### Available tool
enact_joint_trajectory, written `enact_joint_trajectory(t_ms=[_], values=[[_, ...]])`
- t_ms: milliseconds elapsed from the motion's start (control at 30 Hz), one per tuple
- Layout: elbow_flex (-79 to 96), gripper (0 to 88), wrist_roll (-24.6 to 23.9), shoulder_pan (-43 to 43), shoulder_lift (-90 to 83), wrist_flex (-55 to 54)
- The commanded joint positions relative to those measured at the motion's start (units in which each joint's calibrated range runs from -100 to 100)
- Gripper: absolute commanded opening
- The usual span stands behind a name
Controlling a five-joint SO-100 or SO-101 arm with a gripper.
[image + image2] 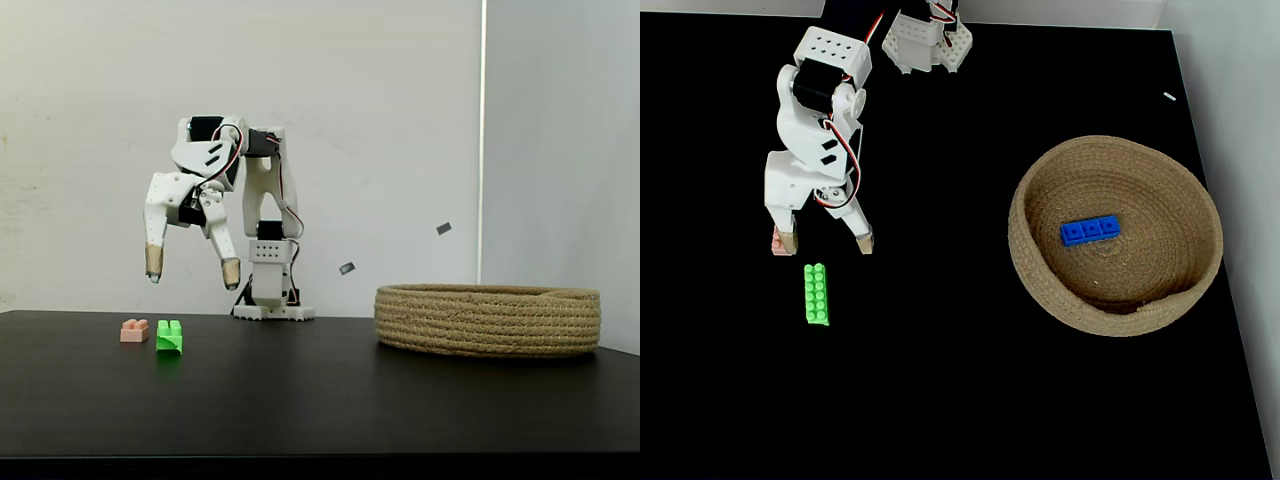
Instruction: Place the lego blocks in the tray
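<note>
— Where is your gripper?

— My gripper (193,270) hangs in the air above the black table (320,400), fingers spread wide apart and nothing between them. In the fixed view from the side, both tan fingertips (154,262) point down and sit clear of the surface.

— And the bricks?

— The green brick (817,293) lies flat on the table, long side running toward the camera in the fixed view from above, just below my gripper (826,241) in that picture. The pink brick (134,331) sits just to its left in the side view, the two near each other but apart. From above, the pink brick (777,242) is mostly hidden under one of my fingers, so I can only make out a sliver of it; I think that fingertip is over it rather than on it, since the side view shows a gap.

— The blue one?

— The blue brick (1090,231) lies inside the rope tray (1040,290), near its middle. The tray (488,320) stands well to the right of me.
</note>
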Motion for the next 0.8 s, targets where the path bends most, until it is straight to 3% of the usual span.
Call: enact_joint_trajectory(t_ms=[0, 767], values=[[-4.45, 33.6, 1.71, 0.46, -0.18, -1.67], [-12.02, 33.3, 5.23, 1.45, 9.88, -5.25]])
